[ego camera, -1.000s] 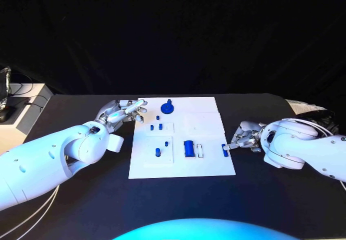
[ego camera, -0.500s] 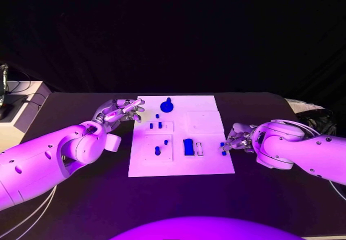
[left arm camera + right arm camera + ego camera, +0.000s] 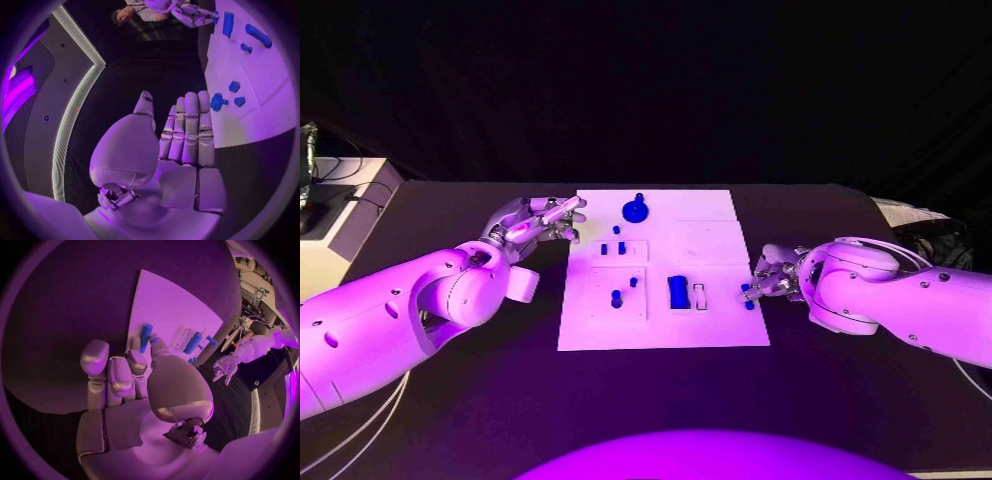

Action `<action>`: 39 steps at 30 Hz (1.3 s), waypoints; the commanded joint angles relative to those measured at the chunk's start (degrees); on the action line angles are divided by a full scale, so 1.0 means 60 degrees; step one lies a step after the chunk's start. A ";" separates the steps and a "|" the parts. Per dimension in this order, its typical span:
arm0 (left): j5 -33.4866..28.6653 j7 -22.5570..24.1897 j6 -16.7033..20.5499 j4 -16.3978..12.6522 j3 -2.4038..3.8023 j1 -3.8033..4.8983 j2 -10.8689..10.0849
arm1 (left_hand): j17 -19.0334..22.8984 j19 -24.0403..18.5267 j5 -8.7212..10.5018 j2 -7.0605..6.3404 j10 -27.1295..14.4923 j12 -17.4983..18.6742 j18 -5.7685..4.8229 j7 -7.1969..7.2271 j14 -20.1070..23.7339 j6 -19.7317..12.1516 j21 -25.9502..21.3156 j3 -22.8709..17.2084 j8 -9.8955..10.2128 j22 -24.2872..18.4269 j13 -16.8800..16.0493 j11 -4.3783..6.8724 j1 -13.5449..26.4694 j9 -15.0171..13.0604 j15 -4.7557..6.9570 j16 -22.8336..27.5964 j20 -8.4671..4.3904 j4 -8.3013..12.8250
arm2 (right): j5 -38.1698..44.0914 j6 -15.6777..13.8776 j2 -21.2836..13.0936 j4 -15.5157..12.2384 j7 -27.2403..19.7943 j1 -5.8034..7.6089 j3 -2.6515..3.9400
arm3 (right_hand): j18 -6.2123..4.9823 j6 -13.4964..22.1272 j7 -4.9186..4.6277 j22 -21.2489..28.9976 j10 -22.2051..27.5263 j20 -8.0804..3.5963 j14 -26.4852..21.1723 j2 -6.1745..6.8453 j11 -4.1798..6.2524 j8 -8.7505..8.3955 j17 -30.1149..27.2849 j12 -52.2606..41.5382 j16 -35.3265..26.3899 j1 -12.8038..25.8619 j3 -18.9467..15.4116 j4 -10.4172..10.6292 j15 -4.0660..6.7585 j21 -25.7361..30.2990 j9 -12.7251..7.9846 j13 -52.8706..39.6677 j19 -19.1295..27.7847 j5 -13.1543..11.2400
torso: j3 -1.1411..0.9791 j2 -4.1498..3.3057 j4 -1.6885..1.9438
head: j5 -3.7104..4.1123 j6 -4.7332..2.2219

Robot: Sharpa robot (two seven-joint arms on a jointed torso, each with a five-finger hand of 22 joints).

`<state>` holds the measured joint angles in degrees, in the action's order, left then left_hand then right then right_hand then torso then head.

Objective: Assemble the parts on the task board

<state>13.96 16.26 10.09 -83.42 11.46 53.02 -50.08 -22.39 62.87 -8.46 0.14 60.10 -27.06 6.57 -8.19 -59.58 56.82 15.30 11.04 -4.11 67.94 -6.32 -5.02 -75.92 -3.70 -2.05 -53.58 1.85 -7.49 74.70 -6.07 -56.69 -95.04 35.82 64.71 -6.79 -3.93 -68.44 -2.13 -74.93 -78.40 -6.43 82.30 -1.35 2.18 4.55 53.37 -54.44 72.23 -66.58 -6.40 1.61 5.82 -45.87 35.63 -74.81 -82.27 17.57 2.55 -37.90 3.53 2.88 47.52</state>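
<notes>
Blue parts [image 3: 678, 293] on white task board [image 3: 711, 335]

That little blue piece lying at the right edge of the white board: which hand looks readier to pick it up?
The right hand, I'd judge. Its fingers reach right beside the small blue piece on the task board. The left hand sits off the board's opposite edge, holding nothing.
</notes>
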 commanded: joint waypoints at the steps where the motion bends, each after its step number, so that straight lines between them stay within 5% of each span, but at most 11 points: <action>1: 0.0002 0.0008 -0.0166 -0.0036 0.0008 -0.0004 0.0000 | 0.0014 0.0051 0.0015 0.0092 -0.0003 -0.0025 -0.0141 0.0001 -0.0002 0.0035 -0.0037 -0.0006 -0.0009 0.0009 0.0014 0.0015 0.0001 -0.0010 0.0012 -0.0044 0.0032 0.0040 | 0.0391 0.0340 0.0073 0.0063 0.0120 -0.0107 -0.0056 | 0.0091 0.0104 0.0017 -0.0931 0.0023 -0.0006 -0.0012 -0.0022 0.0054 -0.0083 0.0001 0.0050 -0.0046 -0.0328 0.0671 -0.0267 0.0010 0.0017 -0.0078 0.0000 0.0022 -0.0477 | 0.0023 0.0007 0.0048 | 0.0017 0.0020; 7: 0.0002 -0.0006 -0.0161 -0.0039 0.0008 -0.0004 -0.0014 | 0.0015 0.0054 0.0014 0.0118 -0.0001 -0.0028 -0.0141 0.0001 -0.0004 0.0037 -0.0039 0.0000 -0.0008 0.0011 0.0013 0.0016 0.0007 -0.0010 0.0013 -0.0046 0.0031 0.0036 | 0.0378 0.0348 0.0110 0.0038 0.0046 -0.0153 -0.0061 | 0.0117 0.0217 0.0081 -0.0929 0.0081 -0.0055 -0.0016 0.0004 0.0094 -0.0063 -0.0004 0.0129 -0.0092 -0.0945 0.2338 -0.1406 0.0047 0.0048 -0.0183 0.0028 0.0051 0.1056 | 0.0050 0.0014 0.0088 | 0.0037 0.0039; 11: 0.0002 -0.0010 -0.0165 -0.0041 0.0008 -0.0004 -0.0020 | 0.0016 0.0055 0.0012 0.0129 -0.0004 -0.0028 -0.0141 0.0001 -0.0003 0.0036 -0.0042 0.0005 -0.0005 0.0015 0.0013 0.0016 -0.0025 -0.0009 0.0013 -0.0047 0.0031 0.0065 | 0.0228 0.0307 0.0123 -0.0019 -0.0023 -0.0165 -0.0061 | 0.0095 0.0411 -0.0077 -0.0930 0.0076 -0.0041 -0.0019 0.0103 0.0052 0.0088 -0.0002 0.0205 -0.0116 -0.0602 0.3430 -0.1957 0.0012 0.0039 0.0234 0.0084 0.0067 0.1546 | 0.0066 0.0017 0.0122 | 0.0064 0.0041; 14: 0.0002 -0.0012 -0.0162 -0.0043 0.0008 -0.0004 -0.0023 | 0.0016 0.0055 0.0012 0.0129 -0.0004 -0.0028 -0.0141 0.0001 -0.0003 0.0036 -0.0042 0.0005 -0.0005 0.0015 0.0013 0.0016 -0.0025 -0.0009 0.0013 -0.0047 0.0031 0.0065 | 0.0056 0.0205 0.0127 -0.0049 -0.0054 -0.0170 -0.0062 | 0.0055 0.0509 -0.0115 -0.0927 0.0067 -0.0005 -0.0015 0.0147 0.0035 0.0180 0.0015 0.0231 -0.0122 -0.0270 0.4031 -0.2199 -0.0008 0.0015 0.0584 0.0107 0.0085 0.1547 | 0.0077 0.0019 0.0146 | 0.0087 0.0046; 22: 0.0007 -0.0002 -0.0265 -0.0039 0.0008 -0.0004 -0.0031 | 0.0018 0.0054 0.0011 0.0128 -0.0006 -0.0028 -0.0143 0.0004 0.0002 0.0035 -0.0047 0.0029 -0.0004 0.0024 0.0015 0.0017 -0.0042 -0.0009 0.0013 -0.0048 0.0031 0.0105 | -0.0779 -0.0452 0.0076 -0.0165 -0.0186 -0.0136 -0.0057 | 0.0033 0.0511 -0.0117 -0.0921 0.0057 -0.0002 -0.0011 0.0162 0.0047 0.0213 0.0001 0.0259 -0.0148 -0.0084 0.4355 -0.2332 -0.0008 -0.0010 0.0862 0.0142 0.0102 0.1666 | 0.0098 0.0027 0.0196 | 0.0051 0.0078; 29: 0.0021 -0.0007 -0.0325 -0.0036 0.0008 -0.0003 -0.0035 | 0.0018 0.0052 0.0010 0.0121 -0.0008 -0.0026 -0.0143 0.0004 0.0004 0.0032 -0.0049 0.0032 -0.0003 0.0024 0.0015 0.0017 -0.0045 -0.0008 0.0013 -0.0048 0.0031 0.0113 | -0.2125 -0.1037 0.0051 -0.0326 -0.0326 0.0160 -0.0044 | 0.0026 0.0501 -0.0114 -0.0906 0.0053 -0.0005 -0.0015 0.0162 0.0053 0.0213 -0.0025 0.0260 -0.0166 -0.0077 0.4380 -0.2349 -0.0002 0.0045 0.0882 0.0147 0.0114 0.1678 | 0.0127 0.0031 0.0251 | 0.0103 0.0088; 39: 0.0077 0.0071 -0.0439 -0.0056 0.0008 -0.0003 -0.0019 | 0.0014 0.0040 -0.0012 -0.0055 -0.0013 -0.0002 -0.0148 0.0011 0.0015 -0.0004 -0.0074 0.0034 0.0002 0.0039 0.0023 0.0015 0.0036 -0.0007 0.0009 -0.0042 0.0036 0.0130 | -0.2906 -0.1212 0.0467 -0.0496 -0.0500 0.0344 -0.0044 | 0.0025 0.0490 -0.0121 -0.0898 0.0054 -0.0004 -0.0016 0.0165 0.0049 0.0209 -0.0051 0.0263 -0.0185 -0.0093 0.4367 -0.2388 -0.0003 0.0080 0.0896 0.0151 0.0132 0.1679 | 0.0154 0.0035 0.0279 | 0.0171 0.0101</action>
<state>14.06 15.91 8.88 -83.51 11.47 53.01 -50.32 -22.35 62.87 -8.46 0.24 60.10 -27.06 6.57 -8.19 -59.58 56.81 15.05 11.52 -4.11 68.07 -6.28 -5.02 -75.86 -3.69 -2.05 -53.58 1.85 -6.71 60.24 -12.31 -54.20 -98.02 34.02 66.86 -7.03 -3.48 -65.16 -2.82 -74.91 -77.55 -6.44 82.31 -0.14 2.18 5.75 53.10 -53.11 71.32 -67.53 4.79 2.59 5.59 -45.65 41.11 -73.97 -81.85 27.43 3.42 -37.71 5.10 3.75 48.10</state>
